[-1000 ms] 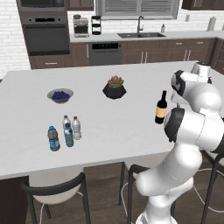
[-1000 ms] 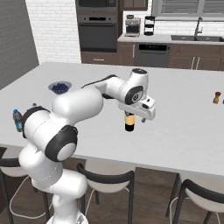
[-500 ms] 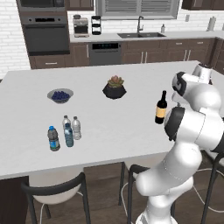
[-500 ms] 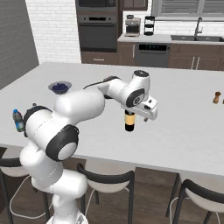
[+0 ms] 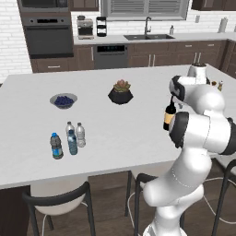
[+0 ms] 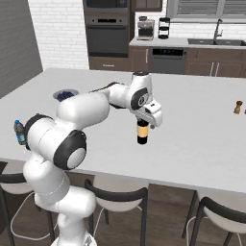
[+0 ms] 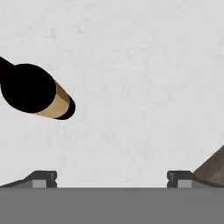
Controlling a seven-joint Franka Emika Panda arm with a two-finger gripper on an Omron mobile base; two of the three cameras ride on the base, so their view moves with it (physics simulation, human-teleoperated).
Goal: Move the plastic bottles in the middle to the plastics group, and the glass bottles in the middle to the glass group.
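I am holding my gripper (image 6: 145, 120) over the dark bottle (image 6: 142, 133) with its tan label, which is standing upright on the white worktop (image 6: 202, 125); in the hand view the bottle (image 7: 37, 92) is sitting off to the left, outside my spread fingers (image 7: 43, 177). No writing on the label is readable. The amber pair (image 6: 237, 106) is standing far right, and the water bottles (image 5: 69, 138) are grouped well to the left.
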